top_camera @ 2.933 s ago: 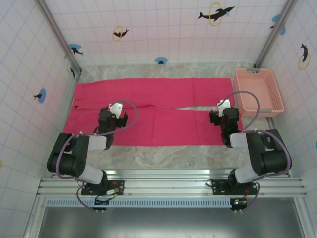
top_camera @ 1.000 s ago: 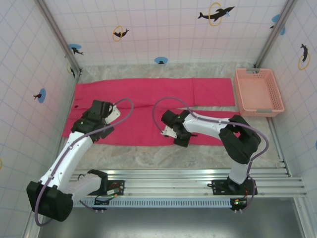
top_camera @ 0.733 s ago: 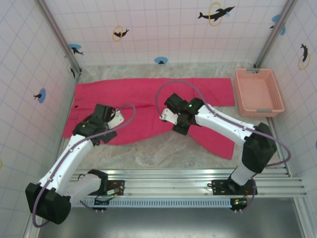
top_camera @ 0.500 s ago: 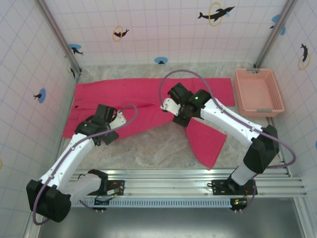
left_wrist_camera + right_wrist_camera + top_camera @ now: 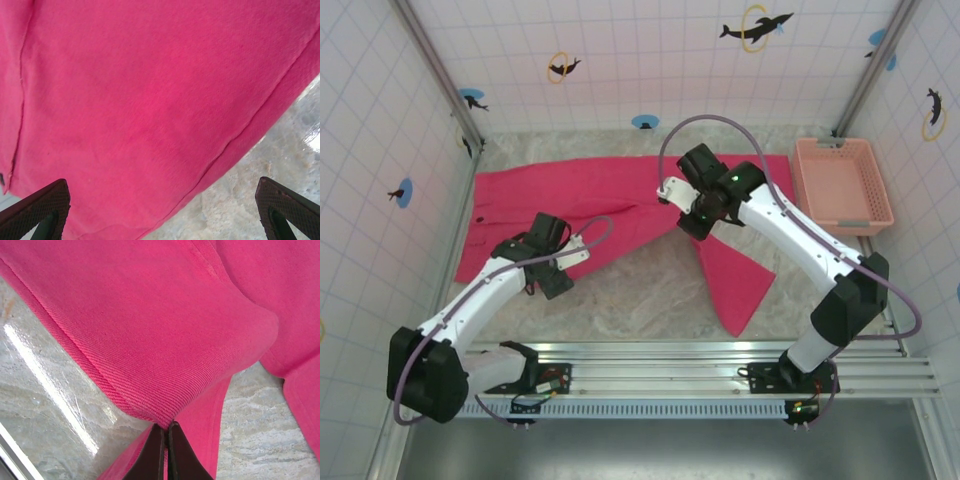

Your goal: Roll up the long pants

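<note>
The long pants (image 5: 570, 195) are bright magenta and lie across the back of the marble table (image 5: 640, 290), waist to the left. My right gripper (image 5: 693, 214) is shut on a fold of the near leg and holds it raised over the middle. That leg's end drapes down to the front right (image 5: 733, 300). The right wrist view shows the fingers (image 5: 166, 432) pinched together on the pants (image 5: 165, 325). My left gripper (image 5: 558, 272) hovers open over the near hem by the hips. Its fingertips (image 5: 37, 207) stand wide apart above the pants (image 5: 140, 100).
A pale salmon-pink lattice basket (image 5: 843, 180) stands at the back right corner, beside the far leg's end. Tiled walls close in the left, back and right. Bare marble (image 5: 280, 145) shows in front of the pants.
The right gripper has carried the near leg up and to the left, so it swung toward the table front into a diagonal drape. The left gripper shifted nearer, still open.
</note>
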